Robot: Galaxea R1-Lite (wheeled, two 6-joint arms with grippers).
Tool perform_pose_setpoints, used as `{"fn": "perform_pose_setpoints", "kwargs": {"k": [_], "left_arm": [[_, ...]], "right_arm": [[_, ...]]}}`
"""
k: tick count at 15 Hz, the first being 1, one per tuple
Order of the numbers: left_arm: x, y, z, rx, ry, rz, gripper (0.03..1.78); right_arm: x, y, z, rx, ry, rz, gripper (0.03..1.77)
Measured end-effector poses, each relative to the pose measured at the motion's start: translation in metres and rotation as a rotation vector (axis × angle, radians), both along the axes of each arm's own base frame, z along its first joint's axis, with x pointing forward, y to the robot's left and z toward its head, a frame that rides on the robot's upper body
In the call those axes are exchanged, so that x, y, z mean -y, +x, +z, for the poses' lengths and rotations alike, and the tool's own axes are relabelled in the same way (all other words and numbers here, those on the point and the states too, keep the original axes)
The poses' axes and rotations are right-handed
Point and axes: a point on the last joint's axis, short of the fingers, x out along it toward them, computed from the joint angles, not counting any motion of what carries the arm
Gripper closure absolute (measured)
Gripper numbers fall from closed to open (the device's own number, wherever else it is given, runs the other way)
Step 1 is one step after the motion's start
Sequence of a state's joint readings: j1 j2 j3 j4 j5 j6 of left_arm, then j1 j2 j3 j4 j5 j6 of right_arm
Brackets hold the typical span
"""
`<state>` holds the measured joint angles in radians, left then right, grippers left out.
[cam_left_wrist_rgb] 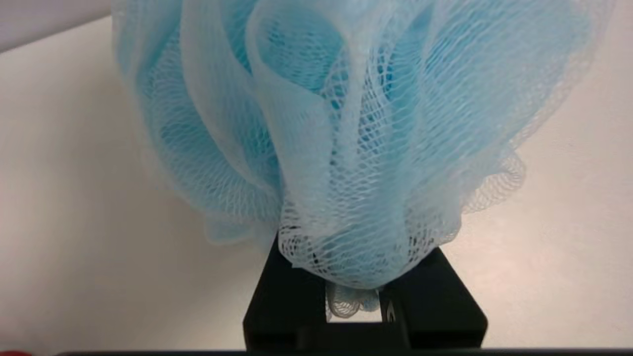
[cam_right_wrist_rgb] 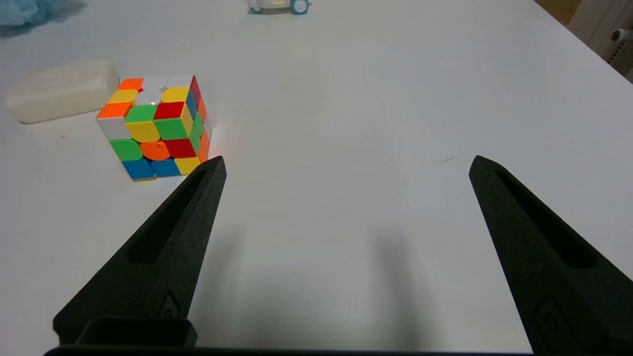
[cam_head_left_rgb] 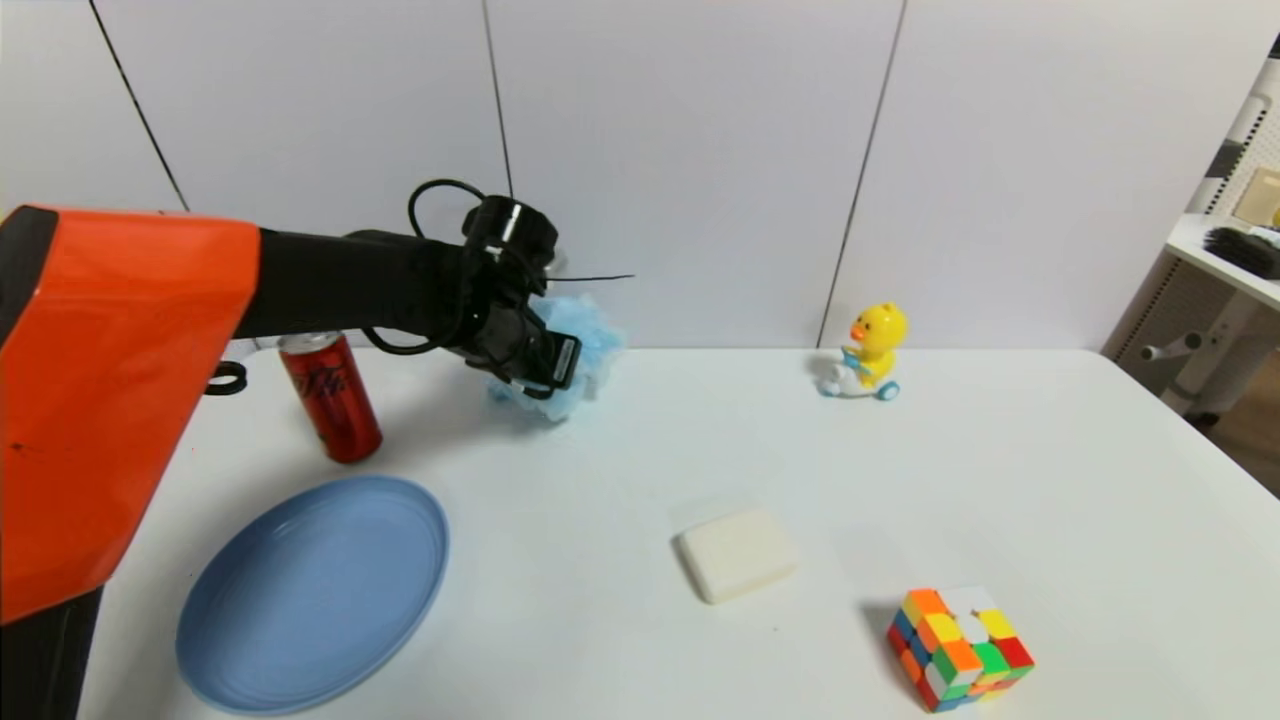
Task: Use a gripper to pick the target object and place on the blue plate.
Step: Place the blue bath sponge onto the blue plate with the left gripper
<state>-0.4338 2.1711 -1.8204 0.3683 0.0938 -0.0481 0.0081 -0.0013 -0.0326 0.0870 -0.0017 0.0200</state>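
the left gripper point(cam_left_wrist_rgb: 357, 287) is at the far side of the table point(cam_head_left_rgb: 620, 600), right at the puffy blue bath pouf point(cam_head_left_rgb: 585, 350). its two black fingers are squeezed in close, and they hold a bunch of the soft mesh between them. the pouf is all ruffly and light blue, and it sticks out past the finger tips. it is at the back of the table, near the pale wall point(cam_head_left_rgb: 690, 150), and not on the blue plate.

next to the black and orange left arm point(cam_head_left_rgb: 350, 285) is a red can point(cam_head_left_rgb: 335, 400). the can is on the left side of the pouf. the blue plate point(cam_head_left_rgb: 320, 590) is closer to the front, just in front of the can, with nothing on it.

more to the right there is a white bar of soap point(cam_head_left_rgb: 738, 555). a yellow duck toy point(cam_head_left_rgb: 878, 340) sits on a little white ride at the back. a cube with many colors point(cam_head_left_rgb: 960, 650) is near the front. the right gripper point(cam_right_wrist_rgb: 347, 165) waits over the table by the cube, with its fingers wide apart.
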Motion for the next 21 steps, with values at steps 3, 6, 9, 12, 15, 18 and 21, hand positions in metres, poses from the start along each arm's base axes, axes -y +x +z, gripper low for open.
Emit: {"fn": "perform_pose_setpoints", "kwargs": {"k": [3,6,9,12,15,18,21], "left_arm": [[-0.010,-0.023,0.041,0.080,-0.027,-0.007,1.49],[-0.034,-0.060,0.089,0.150,-0.006,-0.024,1.49],[-0.072,-0.113,0.122,0.150,0.027,-0.003,1.49],[-0.101,-0.163,0.112,0.079,0.059,0.029,1.49],[-0.124,-0.206,0.086,0.002,0.083,0.065,1.49],[-0.135,-0.232,0.063,-0.059,0.098,0.079,1.49],[-0.139,-0.243,0.040,-0.122,0.111,0.075,1.49]], "right_arm": [[0.000,0.000,0.000,-0.001,0.000,0.000,0.10],[0.000,0.000,0.000,-0.001,0.000,0.000,0.10],[0.000,0.000,0.000,0.000,0.000,0.000,0.10],[0.000,0.000,0.000,0.000,0.000,0.000,0.10],[0.000,0.000,0.000,0.000,0.000,0.000,0.10],[0.000,0.000,0.000,-0.001,0.000,0.000,0.10],[0.000,0.000,0.000,0.000,0.000,0.000,0.10]]}}
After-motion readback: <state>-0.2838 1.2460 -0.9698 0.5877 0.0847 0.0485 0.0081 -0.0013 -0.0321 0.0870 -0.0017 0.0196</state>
